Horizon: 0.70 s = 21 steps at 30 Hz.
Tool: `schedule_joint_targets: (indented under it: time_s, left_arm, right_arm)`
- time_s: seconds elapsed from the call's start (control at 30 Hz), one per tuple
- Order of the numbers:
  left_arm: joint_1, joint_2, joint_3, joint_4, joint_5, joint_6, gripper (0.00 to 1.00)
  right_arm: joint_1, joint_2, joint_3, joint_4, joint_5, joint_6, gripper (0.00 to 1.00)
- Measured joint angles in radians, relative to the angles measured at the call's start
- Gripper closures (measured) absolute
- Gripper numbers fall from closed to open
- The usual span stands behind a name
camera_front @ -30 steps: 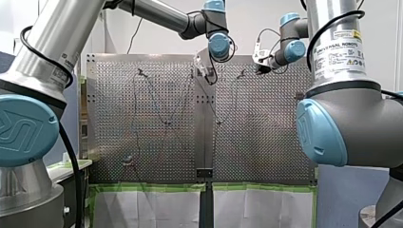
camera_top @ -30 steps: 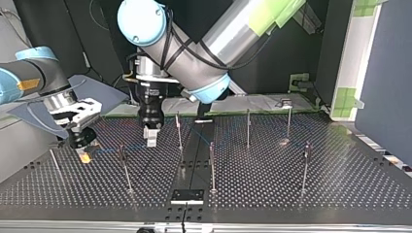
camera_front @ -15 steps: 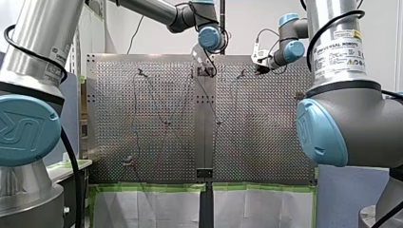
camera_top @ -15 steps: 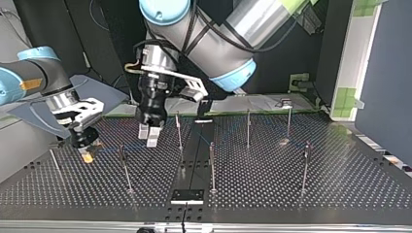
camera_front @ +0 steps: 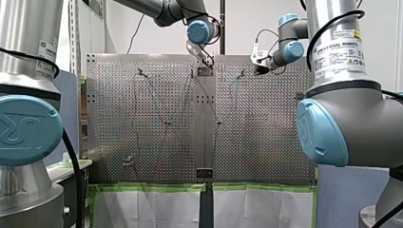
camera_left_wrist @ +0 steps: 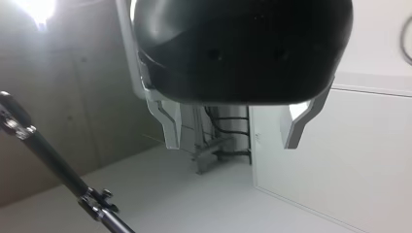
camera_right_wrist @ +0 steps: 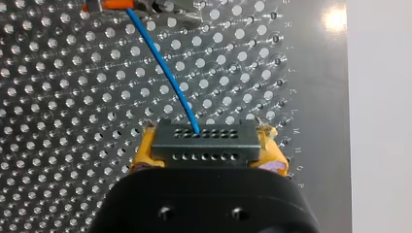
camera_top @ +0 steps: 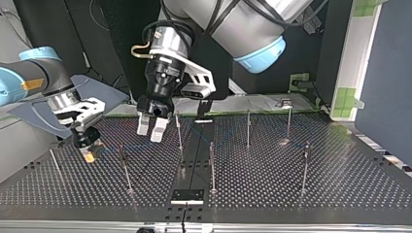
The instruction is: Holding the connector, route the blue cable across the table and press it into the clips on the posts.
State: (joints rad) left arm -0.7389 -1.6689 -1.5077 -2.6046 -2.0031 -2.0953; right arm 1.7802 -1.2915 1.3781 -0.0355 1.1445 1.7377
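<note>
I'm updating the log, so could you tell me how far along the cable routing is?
Mostly done, it seems: the blue cable zigzags from post to post across the table. In hand: my right gripper is shut on the connector, its cable running to an orange clip just ahead. My left gripper is open, empty, above the table. Remaining: confirming each clip's seating, which I cannot judge here.

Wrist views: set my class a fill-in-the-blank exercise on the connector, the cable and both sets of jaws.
My right arm's jaws clamp the connector between ____ pads. The cable leaving the connector is ____. My left arm's jaws stand ____, holding nothing. Missing words: yellow; blue; open.
</note>
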Motion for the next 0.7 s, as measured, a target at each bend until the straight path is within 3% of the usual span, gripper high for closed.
schedule_joint_targets:
  time_s: [0.33,0.53,0.7]
  left_arm:
    - [0.000,0.062,-0.083,0.083,0.001,-0.005,0.00]
    - [-0.002,0.050,-0.129,0.129,-0.005,-0.012,0.00]
    - [-0.009,0.019,-0.172,0.159,-0.037,-0.011,0.00]
  right_arm:
    - [0.000,0.002,0.000,0.001,0.000,-0.001,1.00]
    - [0.000,0.002,0.000,0.001,0.000,-0.001,1.00]
    - [0.000,0.002,0.000,0.002,0.000,-0.002,1.00]
